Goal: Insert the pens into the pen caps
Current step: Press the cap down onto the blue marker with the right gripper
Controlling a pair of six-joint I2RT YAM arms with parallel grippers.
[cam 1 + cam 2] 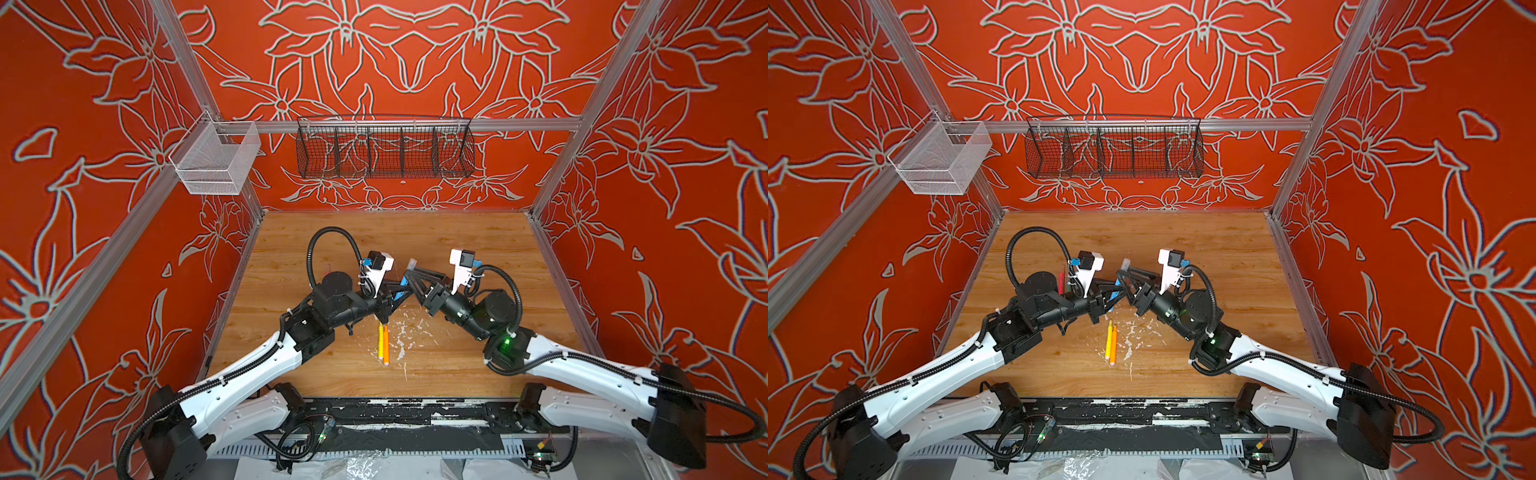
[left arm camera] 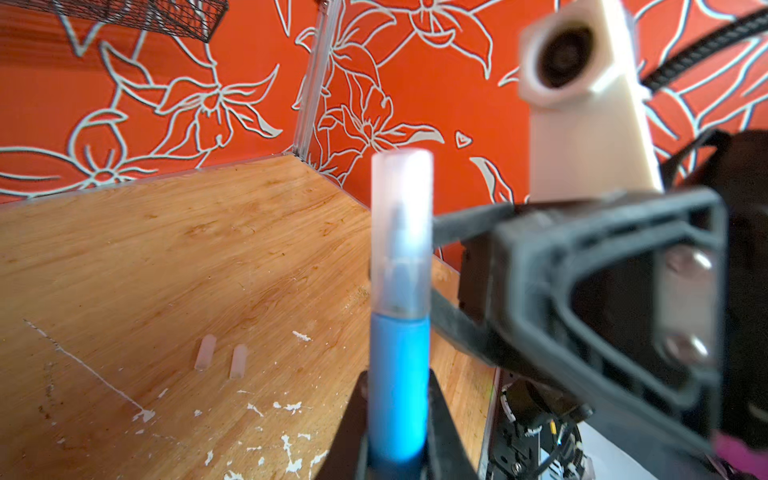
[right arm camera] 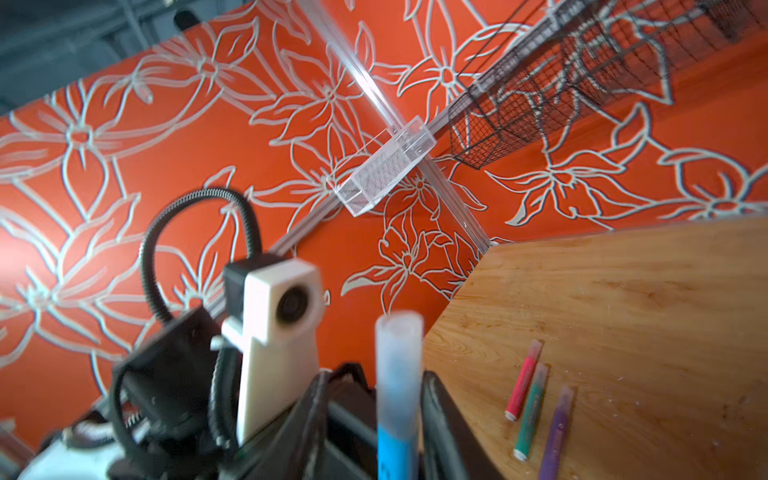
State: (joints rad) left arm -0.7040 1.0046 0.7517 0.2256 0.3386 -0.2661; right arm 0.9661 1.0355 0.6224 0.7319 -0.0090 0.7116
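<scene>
Mid-table, left claw opposite right claw

Six pens, one just capped

The blue pen, mid-frame in both top views, wears a translucent cap. The yellow pen and orange pen lie touching, uncapped, at lower centre. The pink-red pen, green pen and purple pen lie capped, side by side. Two loose caps lie nearly parallel on the wood.
</scene>
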